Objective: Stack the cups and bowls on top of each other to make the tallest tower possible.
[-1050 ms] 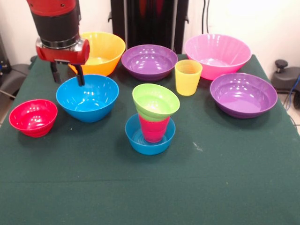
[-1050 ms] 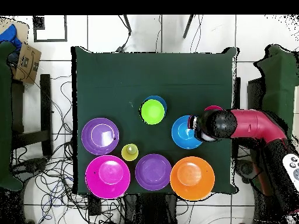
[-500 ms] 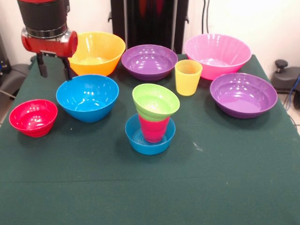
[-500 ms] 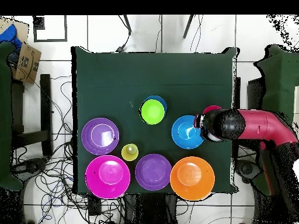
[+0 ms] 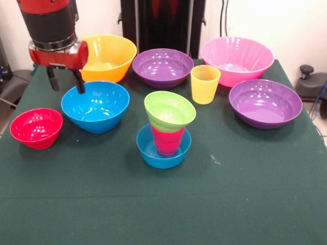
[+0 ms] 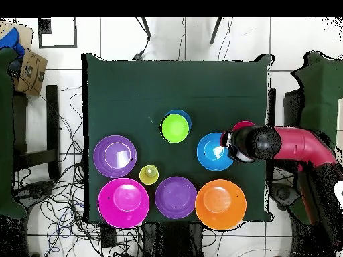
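The pincer (image 5: 65,81) is held spread and empty, one finger at the rim of the glossy medium blue bowl (image 5: 95,106). Beside it, the tower (image 5: 166,133) is seen — ribbed red cup (image 5: 167,142) nested in the small blue bowl (image 5: 163,148), capped by the lime green bowl (image 5: 169,111).

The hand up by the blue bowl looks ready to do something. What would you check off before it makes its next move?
1. Hand empty and open: ok, two fingers spread, nothing between them.
2. Hand lined up with the medium blue bowl: cannot tell; one finger hangs near its far rim, the other outside it.
3. Tower intact: ok, small blue bowl below, red cup in it, lime green bowl on top.
4. Tower top level: not ok, the green bowl sits tilted.
5. Red bowl apart from the blue bowl: ok, a gap shows.
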